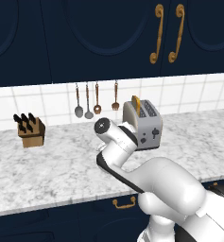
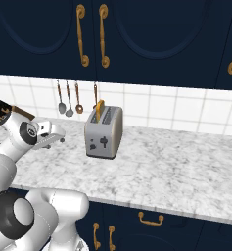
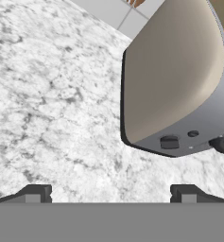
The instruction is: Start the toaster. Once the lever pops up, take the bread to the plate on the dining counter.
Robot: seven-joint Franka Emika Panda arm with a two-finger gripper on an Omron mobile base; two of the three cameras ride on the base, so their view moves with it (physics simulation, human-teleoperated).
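A: How is the toaster [image 2: 104,133] placed?

B: It is set upright on the marble worktop, close to the tiled wall. A boxy silver-grey body with rounded corners and two slots on top is seen.

A: And the bread [image 2: 99,110]?

B: A golden-brown slice is seen standing in one slot, its upper part raised above the top.

A: The lever [image 2: 104,142]?

B: A small dark slider is seen on the end face, beside a small dark dial [image 2: 92,145].
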